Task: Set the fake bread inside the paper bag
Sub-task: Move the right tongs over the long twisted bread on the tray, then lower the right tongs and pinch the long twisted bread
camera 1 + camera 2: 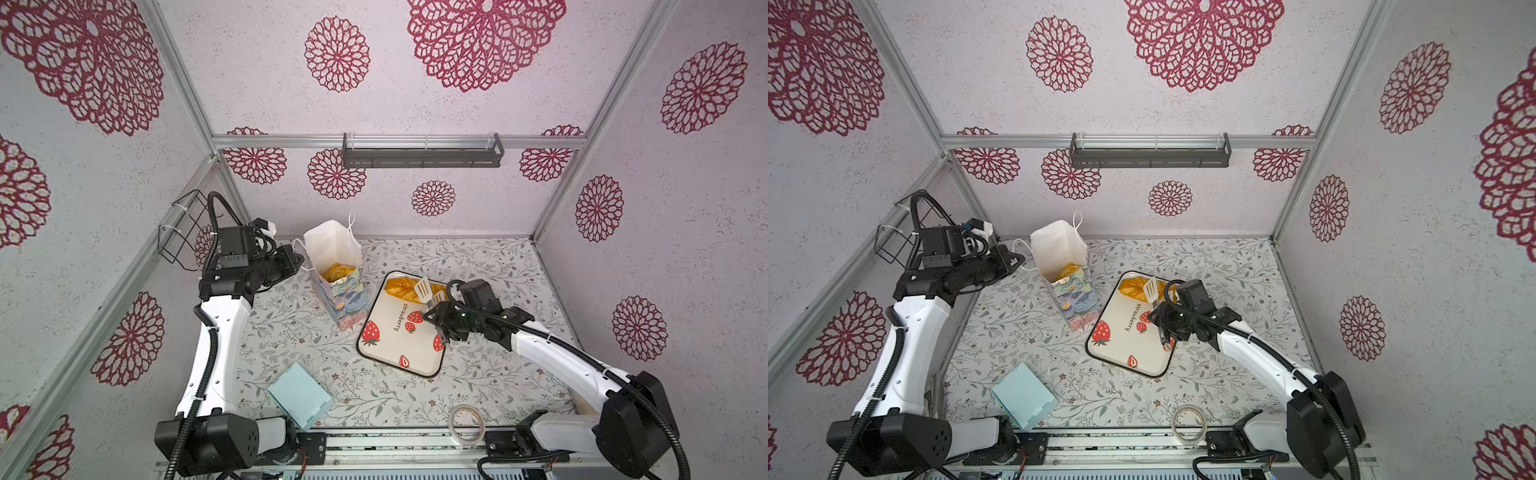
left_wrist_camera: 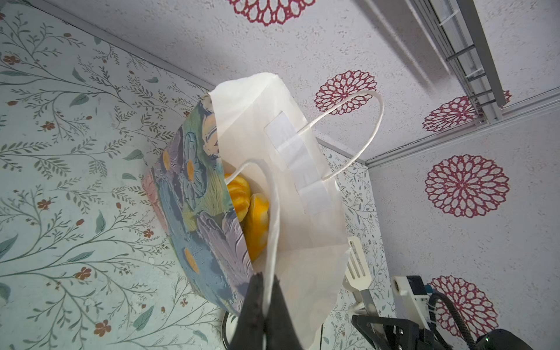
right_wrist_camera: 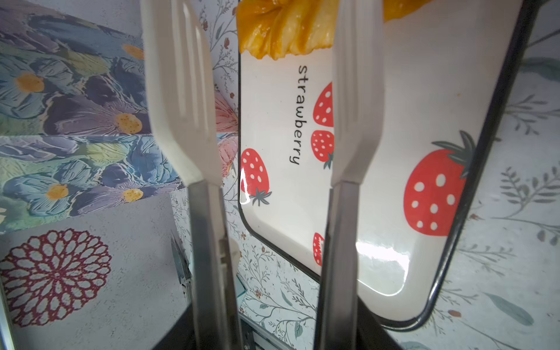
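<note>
Left gripper (image 2: 268, 288) jaws clamped on the cord handle (image 2: 274, 218) of the paper bag (image 1: 347, 305); right gripper (image 1: 438, 318) jaws grip tongs (image 1: 424, 288), tips apart over fake bread (image 1: 399, 289) on the strawberry tray (image 1: 399, 357); more rolls (image 1: 336, 272) lie inside the bag.

Table (image 1: 478, 266): bag (image 1: 343, 297), tray (image 1: 395, 349), box (image 1: 301, 395), tape (image 1: 467, 424)

both top views: from high above, whole table (image 1: 478, 270), near twins. left wrist close on paper bag (image 2: 188, 169); right wrist close over tray (image 3: 394, 181); both catch tongs (image 2: 357, 266).
</note>
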{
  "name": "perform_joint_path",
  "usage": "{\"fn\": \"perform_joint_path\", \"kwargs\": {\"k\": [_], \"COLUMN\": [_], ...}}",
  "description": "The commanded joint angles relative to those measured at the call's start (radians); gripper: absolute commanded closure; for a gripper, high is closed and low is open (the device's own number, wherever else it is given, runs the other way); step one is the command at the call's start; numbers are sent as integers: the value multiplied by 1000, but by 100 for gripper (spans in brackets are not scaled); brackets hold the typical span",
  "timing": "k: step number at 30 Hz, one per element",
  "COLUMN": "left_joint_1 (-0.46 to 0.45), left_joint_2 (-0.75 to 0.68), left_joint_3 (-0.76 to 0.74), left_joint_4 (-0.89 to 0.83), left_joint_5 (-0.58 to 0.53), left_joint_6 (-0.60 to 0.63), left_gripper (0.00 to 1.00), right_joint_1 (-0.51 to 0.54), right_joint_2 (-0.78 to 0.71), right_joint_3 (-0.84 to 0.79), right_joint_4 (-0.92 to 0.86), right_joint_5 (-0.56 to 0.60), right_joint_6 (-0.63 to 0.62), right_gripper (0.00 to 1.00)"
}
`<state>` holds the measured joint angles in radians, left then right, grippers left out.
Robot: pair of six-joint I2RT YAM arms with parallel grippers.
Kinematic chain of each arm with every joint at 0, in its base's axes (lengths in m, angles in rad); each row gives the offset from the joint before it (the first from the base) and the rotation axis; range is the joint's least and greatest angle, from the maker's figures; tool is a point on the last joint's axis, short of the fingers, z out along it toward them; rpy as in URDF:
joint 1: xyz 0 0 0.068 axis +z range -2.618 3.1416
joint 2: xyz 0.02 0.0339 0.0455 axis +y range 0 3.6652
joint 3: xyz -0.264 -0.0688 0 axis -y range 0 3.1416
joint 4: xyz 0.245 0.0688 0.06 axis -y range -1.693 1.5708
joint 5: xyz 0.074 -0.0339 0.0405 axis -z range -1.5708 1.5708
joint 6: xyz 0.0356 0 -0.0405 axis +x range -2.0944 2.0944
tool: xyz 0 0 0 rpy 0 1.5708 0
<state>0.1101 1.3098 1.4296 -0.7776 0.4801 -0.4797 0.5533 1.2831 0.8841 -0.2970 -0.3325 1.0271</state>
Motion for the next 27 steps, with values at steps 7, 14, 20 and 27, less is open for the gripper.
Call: {"fn": "perform_joint_path", "kwargs": {"k": [7, 14, 20, 27], "left_joint_1": [-1, -2, -1, -1], "left_joint_2": [-20, -16, -6, -1], "left_joint_3": [-12, -11, -11, -6], "left_joint_4": [19, 20, 24, 23], "left_joint_5": [-1, -1, 3, 5], "left_joint_6": [1, 1, -2, -3], "left_gripper": [100, 100, 100, 100], "right_joint_1": [-67, -117, -150, -190], "right_joint_2": [-52, -53, -36, 18], "right_joint_3": [-39, -22, 19, 77], "right_joint_4": [46, -54, -122, -154], "right_joint_5": [-51, -33, -5, -15], "right_joint_6": [30, -54, -131, -228], "right_gripper": [45, 46, 46, 46]}}
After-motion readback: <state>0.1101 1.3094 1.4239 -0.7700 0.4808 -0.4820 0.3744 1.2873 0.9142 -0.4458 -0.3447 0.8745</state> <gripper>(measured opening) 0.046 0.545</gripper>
